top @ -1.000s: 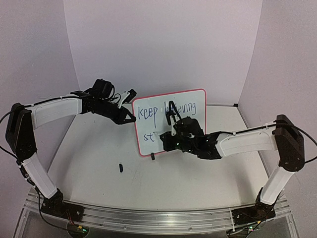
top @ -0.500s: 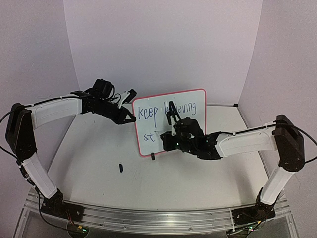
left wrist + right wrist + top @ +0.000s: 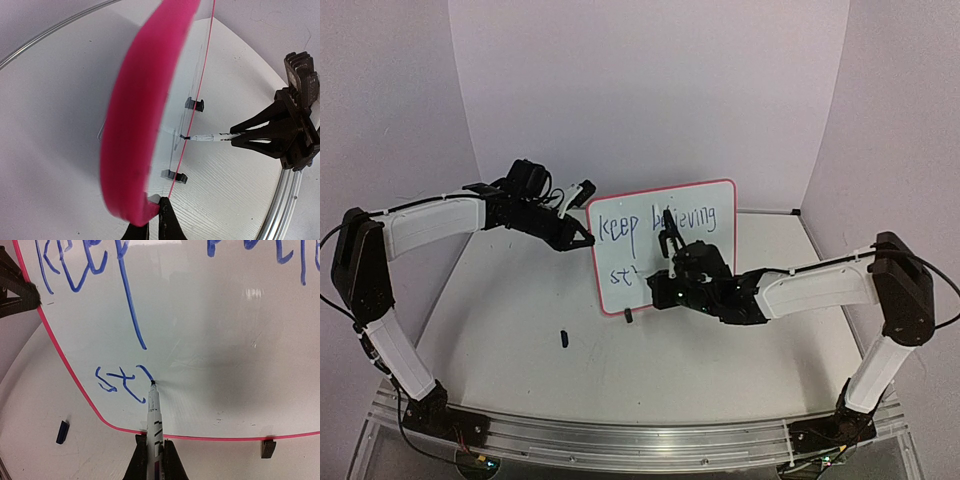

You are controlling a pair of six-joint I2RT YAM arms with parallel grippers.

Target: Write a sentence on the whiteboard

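The whiteboard [image 3: 718,240] stands upright at mid-table, red-bordered. My left gripper [image 3: 588,240] is shut on its left edge; the left wrist view shows the jaws [image 3: 152,215] pinching the blurred red rim [image 3: 140,125]. The sentence [image 3: 618,228] reads "keep believing" in blue, with "st" [image 3: 120,382] and a short new stroke below. My right gripper [image 3: 154,460] is shut on a white marker [image 3: 154,415], its tip touching the board just right of the "t". From above, the right gripper [image 3: 668,240] hides part of "believing". The marker [image 3: 210,136] also shows side-on.
A small dark marker cap [image 3: 563,338] lies on the table left of the board, also seen as the cap [image 3: 62,432]. Black clip feet [image 3: 268,447] [image 3: 628,316] hold the board up. Lavender walls close the back and sides; a metal rail [image 3: 640,435] runs along the front.
The right gripper has shifted slightly down and right with the marker, and a short new stroke has appeared after "st". The left arm and the board have not moved.
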